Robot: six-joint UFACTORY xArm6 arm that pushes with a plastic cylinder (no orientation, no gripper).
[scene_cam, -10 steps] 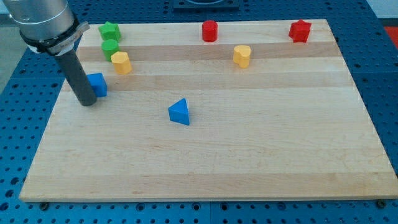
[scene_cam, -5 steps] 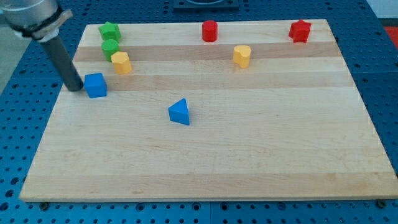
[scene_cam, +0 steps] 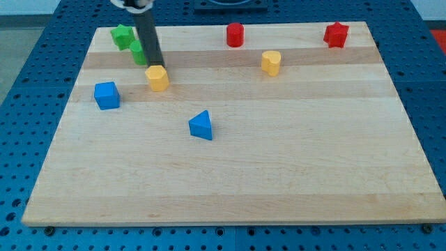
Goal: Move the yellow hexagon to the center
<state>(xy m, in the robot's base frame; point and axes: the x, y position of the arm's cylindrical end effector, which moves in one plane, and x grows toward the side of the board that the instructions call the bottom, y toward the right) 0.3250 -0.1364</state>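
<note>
The yellow hexagon [scene_cam: 157, 77] sits on the wooden board [scene_cam: 230, 174], left of the middle and toward the view's top. My tip [scene_cam: 155, 64] is right behind it, on its upper side, touching or nearly touching it. The rod partly hides a green block [scene_cam: 139, 53] just to the upper left.
A green star [scene_cam: 122, 35] lies at the top left. A blue cube [scene_cam: 106, 95] is at the left and a blue triangle [scene_cam: 201, 125] near the middle. A red cylinder [scene_cam: 235, 34], a red star [scene_cam: 336, 34] and a yellow heart-like block [scene_cam: 271, 62] lie along the top.
My tip has moved from beside the blue cube up and right to behind the yellow hexagon. The hexagon has shifted right and down, away from the green block.
</note>
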